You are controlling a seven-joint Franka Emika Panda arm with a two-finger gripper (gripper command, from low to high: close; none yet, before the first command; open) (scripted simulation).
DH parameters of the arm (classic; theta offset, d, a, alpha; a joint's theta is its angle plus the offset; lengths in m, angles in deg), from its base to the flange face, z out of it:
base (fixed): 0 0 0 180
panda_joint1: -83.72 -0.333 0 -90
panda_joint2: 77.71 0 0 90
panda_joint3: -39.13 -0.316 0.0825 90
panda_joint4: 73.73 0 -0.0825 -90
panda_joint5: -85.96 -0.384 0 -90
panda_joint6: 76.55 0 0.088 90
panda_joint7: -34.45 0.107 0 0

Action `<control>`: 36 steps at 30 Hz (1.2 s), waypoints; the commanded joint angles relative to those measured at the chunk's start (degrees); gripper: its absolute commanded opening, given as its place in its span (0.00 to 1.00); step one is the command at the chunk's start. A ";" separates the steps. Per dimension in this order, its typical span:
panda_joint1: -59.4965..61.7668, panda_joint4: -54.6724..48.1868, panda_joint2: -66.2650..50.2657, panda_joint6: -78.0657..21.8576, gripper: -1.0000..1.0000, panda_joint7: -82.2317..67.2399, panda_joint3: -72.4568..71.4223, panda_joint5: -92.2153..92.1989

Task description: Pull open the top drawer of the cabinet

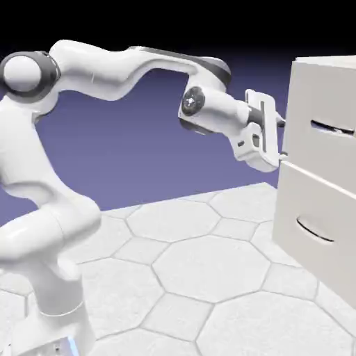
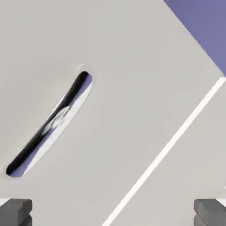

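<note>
The top drawer [image 1: 325,124] sits shut in the cabinet [image 1: 321,182] on the right, and we're in the approach step, gripper [image 1: 281,139] wide open and empty just beside its left edge, so next we'd line up on the handle [image 2: 49,123] and close.

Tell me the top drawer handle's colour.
Dark, near black handle, clearest in the hand view.

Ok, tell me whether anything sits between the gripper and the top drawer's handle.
Nothing visible does. The gripper is open and faces the cabinet front. In the hand view only bare drawer face lies between the fingertips and the top drawer's handle, which sits off to that view's right, not between them.
</note>
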 commanded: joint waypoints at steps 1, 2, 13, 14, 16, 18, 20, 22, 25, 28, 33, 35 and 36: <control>1.56 -0.80 -0.10 -0.29 0.50 -0.69 -1.42 -2.50; 3.12 -1.59 -0.21 -0.59 0.50 -1.38 -2.83 -4.99; 20.25 -10.33 -1.33 -3.82 0.50 -8.95 -18.39 -32.40; 21.80 -11.13 -1.44 -4.12 0.50 -9.64 -19.80 -34.89; 24.92 -12.72 -1.64 -4.70 0.50 -11.02 -22.63 -39.87; 28.03 -14.31 -1.85 -5.29 0.50 -12.40 -25.46 -44.86; 31.15 -15.90 -2.05 -5.88 0.50 -13.78 -28.29 -49.84; 33.90 -17.30 -2.23 -6.40 0.50 -14.99 -30.79 -54.25; 38.05 -20.22 -0.33 -6.06 0.50 -12.74 -34.02 -53.64; 44.28 -24.61 2.53 -5.54 0.50 -9.36 -38.85 -52.73; 49.49 -28.27 4.92 -5.11 0.00 -6.54 -42.90 -51.97; 45.34 -24.83 2.97 -5.70 0.00 -8.66 -39.76 -52.57; 43.27 -23.29 2.13 -5.94 0.00 -9.59 -38.11 -52.82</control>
